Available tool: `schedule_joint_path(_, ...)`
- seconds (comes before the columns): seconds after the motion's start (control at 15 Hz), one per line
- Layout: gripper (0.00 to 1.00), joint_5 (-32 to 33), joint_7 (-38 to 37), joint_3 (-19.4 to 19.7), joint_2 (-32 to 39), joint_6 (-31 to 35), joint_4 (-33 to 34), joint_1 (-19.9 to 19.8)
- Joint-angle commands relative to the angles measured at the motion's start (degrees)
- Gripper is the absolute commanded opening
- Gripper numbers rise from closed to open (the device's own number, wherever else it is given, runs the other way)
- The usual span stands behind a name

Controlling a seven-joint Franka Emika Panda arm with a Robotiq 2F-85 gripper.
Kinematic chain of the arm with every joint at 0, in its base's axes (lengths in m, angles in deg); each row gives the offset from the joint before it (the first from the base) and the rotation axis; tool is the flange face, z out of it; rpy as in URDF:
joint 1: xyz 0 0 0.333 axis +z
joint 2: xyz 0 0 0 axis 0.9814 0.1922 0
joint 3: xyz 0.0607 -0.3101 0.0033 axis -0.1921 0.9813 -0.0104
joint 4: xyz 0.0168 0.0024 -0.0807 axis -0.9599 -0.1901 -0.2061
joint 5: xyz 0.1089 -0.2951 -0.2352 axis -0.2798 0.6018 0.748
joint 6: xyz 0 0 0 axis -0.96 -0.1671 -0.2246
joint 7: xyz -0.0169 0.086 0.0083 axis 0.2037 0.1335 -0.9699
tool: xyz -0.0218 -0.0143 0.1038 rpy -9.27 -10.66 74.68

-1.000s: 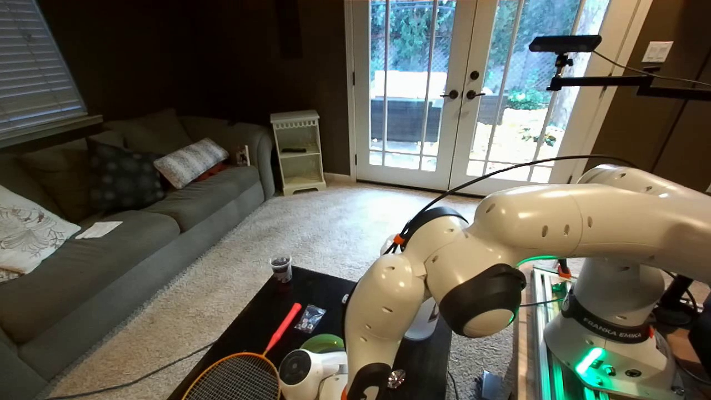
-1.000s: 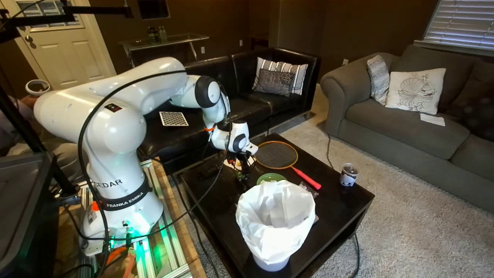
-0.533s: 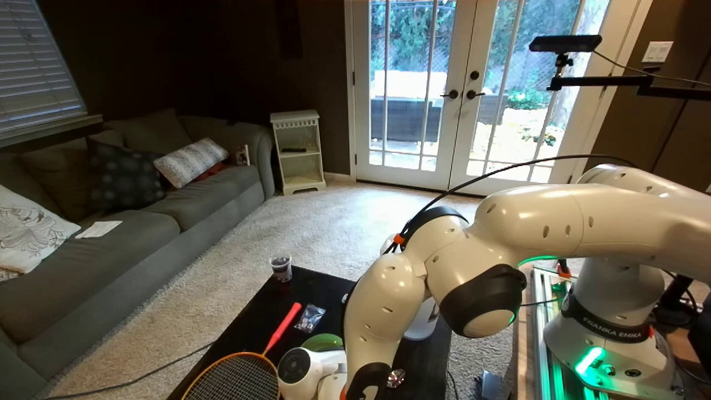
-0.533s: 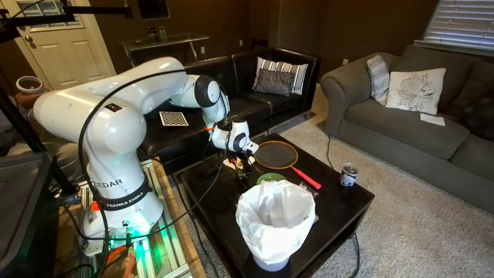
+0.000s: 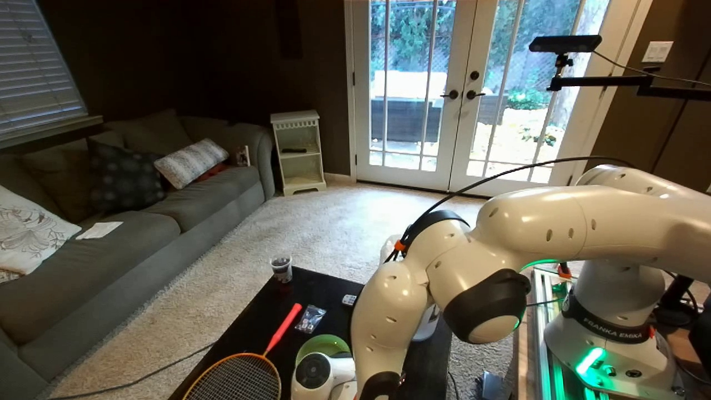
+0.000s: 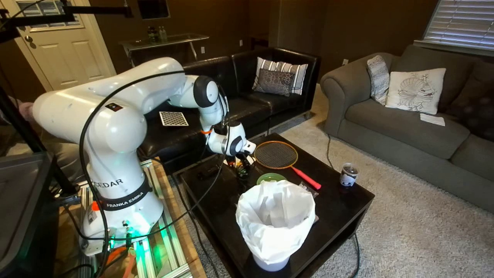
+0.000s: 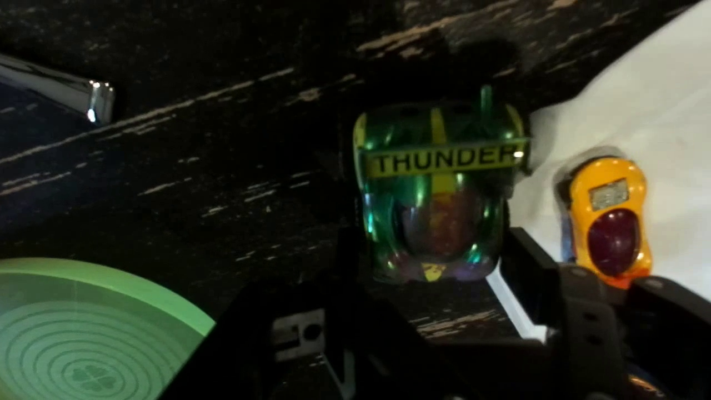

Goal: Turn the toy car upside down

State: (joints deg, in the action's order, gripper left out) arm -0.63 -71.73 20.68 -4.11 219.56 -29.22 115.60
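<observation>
My desk (image 6: 335, 204) carries a white-lined bin (image 6: 276, 226), then a red-handled badminton racket (image 6: 276, 155), then the green dish (image 7: 89, 333) near it. Apart from that dish, my claw (image 7: 432, 244) pinches the green toy car (image 7: 439, 194), a finger (image 7: 530, 269) against each flank, roof and THUNDER lettering facing the wrist view; I can't tell whether it clears the desk. Smallest, an orange toy (image 7: 609, 219) lies on a white sheet (image 7: 655, 111) beside the car.

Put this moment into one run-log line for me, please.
Tool: astride green car, firm grip unclear | Pose: top side up | Flip: not yet done | Nearby: orange car, dish
</observation>
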Motion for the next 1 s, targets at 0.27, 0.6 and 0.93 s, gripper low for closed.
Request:
schedule_joint_path(0.27,0.41,-8.82,2.6,5.96,-3.35,19.25,-16.73,11.1)
schedule_joint_path(0.6,0.41,-21.92,10.68,5.25,-6.35,27.21,-24.86,15.7)
schedule_joint_path(0.93,0.41,-29.8,18.88,0.58,-9.69,31.64,-29.73,14.96)
